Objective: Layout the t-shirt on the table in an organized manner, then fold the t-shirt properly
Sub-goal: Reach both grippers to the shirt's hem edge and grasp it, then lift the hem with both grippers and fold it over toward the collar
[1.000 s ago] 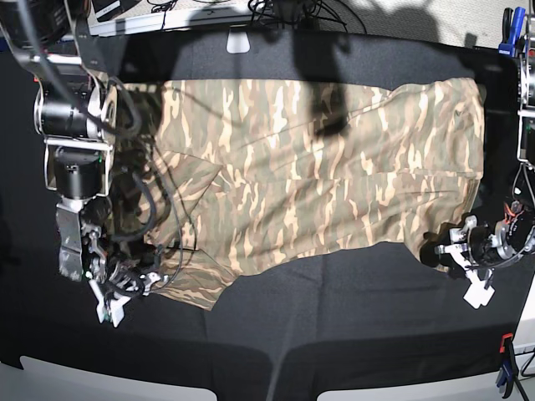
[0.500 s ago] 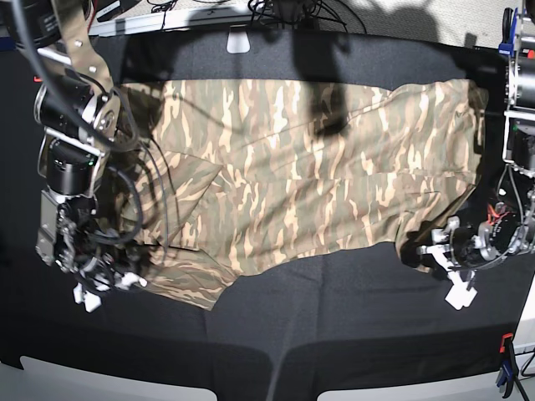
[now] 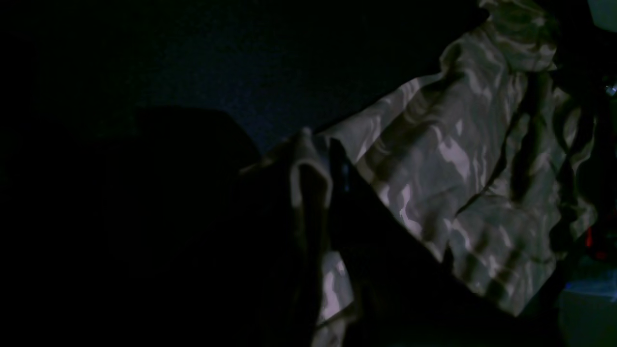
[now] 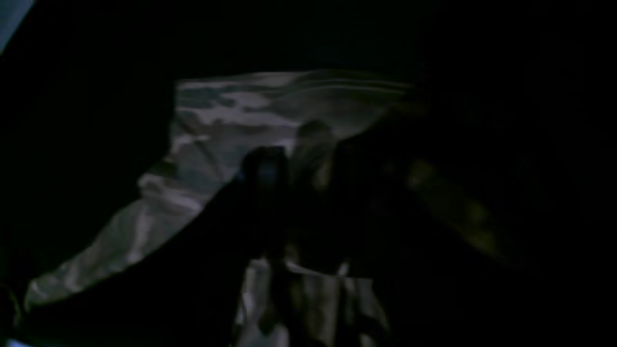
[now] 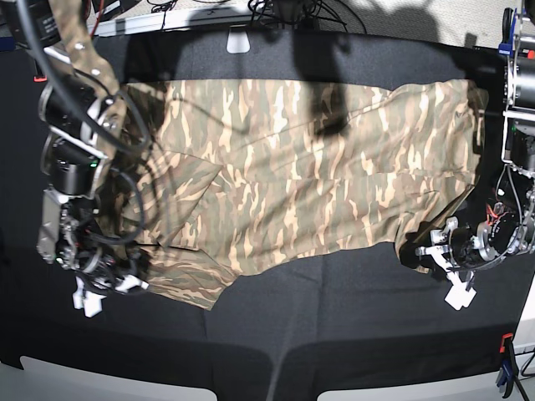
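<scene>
The camouflage t-shirt (image 5: 318, 175) lies spread across the black cloth surface (image 5: 334, 334), print side up, with its long axis running left to right in the base view. The t-shirt serves as the landmark for all positions below. The right gripper (image 5: 104, 288) sits at the t-shirt's lower-left corner, beside the sleeve (image 5: 188, 280); the right wrist view shows a fold of fabric (image 4: 313, 154) between its two dark fingers (image 4: 265, 173), but the picture is too dim to confirm whether the jaws have clamped on it. The right arm (image 5: 75, 159) and its cables (image 5: 146, 192) overlap the t-shirt's left edge and hide part of it. The left gripper (image 5: 447, 259) is at the t-shirt's lower-right corner, clenched on a raised pinch of the hem (image 3: 308, 164), as the left wrist view shows. Beyond the t-shirt's far edge, a white corner plate (image 5: 238, 42) and a tangle of wires (image 5: 288, 10) are visible. A blue clamp (image 5: 507, 33) stands past the upper-right corner, and a red-and-blue clamp (image 5: 505, 359) stands below the lower-right corner.
</scene>
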`<state>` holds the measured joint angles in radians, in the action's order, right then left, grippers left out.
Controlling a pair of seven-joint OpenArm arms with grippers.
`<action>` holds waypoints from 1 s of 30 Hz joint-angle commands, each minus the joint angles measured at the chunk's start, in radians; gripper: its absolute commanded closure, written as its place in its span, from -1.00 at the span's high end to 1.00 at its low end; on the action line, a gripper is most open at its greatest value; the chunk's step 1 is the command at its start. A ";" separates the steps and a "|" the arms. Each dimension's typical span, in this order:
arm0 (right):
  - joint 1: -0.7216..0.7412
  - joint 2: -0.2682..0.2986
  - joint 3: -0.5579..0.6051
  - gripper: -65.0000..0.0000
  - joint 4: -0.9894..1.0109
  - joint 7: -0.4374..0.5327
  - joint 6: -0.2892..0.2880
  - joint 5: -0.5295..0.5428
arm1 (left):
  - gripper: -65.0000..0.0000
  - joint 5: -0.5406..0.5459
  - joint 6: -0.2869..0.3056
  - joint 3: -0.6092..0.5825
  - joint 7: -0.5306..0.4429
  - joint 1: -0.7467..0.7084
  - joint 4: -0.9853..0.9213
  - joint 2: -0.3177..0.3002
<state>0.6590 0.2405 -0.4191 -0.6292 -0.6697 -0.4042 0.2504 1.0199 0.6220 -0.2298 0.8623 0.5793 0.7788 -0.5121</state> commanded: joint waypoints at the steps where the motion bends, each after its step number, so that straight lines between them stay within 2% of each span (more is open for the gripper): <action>1: 0.036 0.008 0.000 -0.83 -0.016 0.024 -0.017 0.016 | -1.00 0.010 0.008 0.006 -0.019 0.033 0.016 -0.012; 2: 0.036 0.005 0.000 -1.00 -0.016 0.024 -0.018 0.014 | -1.00 -0.002 0.008 0.006 -0.019 0.033 0.016 -0.012; 5: 0.036 0.004 0.000 -1.00 -0.016 0.022 -0.054 0.014 | -1.00 -0.008 0.008 0.006 -0.019 0.033 0.016 -0.012; 7: 0.040 0.004 0.000 -1.00 -0.017 0.023 -0.135 0.014 | -1.00 -0.008 0.008 0.006 -0.019 0.033 0.016 -0.012; 10: 0.063 0.004 0.000 -1.00 -0.022 0.000 -0.289 0.016 | -1.00 -0.008 0.008 0.006 -0.019 0.033 0.016 -0.012; 16: 0.112 0.006 0.002 -1.00 -0.085 -0.104 -0.294 0.076 | -1.00 -0.013 0.008 0.006 -0.018 0.034 0.016 -0.012; 18: 0.113 0.010 0.015 -1.00 -0.119 -0.127 -0.294 0.111 | -1.00 -0.046 0.009 0.006 -0.020 0.034 0.016 -0.012; 22: 0.113 0.024 0.095 -1.00 -0.179 -0.214 -0.294 0.202 | -1.00 -0.105 0.023 0.006 -0.038 0.037 0.016 -0.012; 30: 0.100 0.025 0.214 -1.00 -0.302 -0.342 -0.294 0.300 | -1.00 -0.141 0.022 0.006 -0.043 0.035 0.064 -0.018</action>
<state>0.7227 0.2573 -0.2024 -0.9127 -1.0351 -0.6853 0.5259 0.8612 0.6331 -0.2298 0.8383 0.5797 0.8242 -0.5137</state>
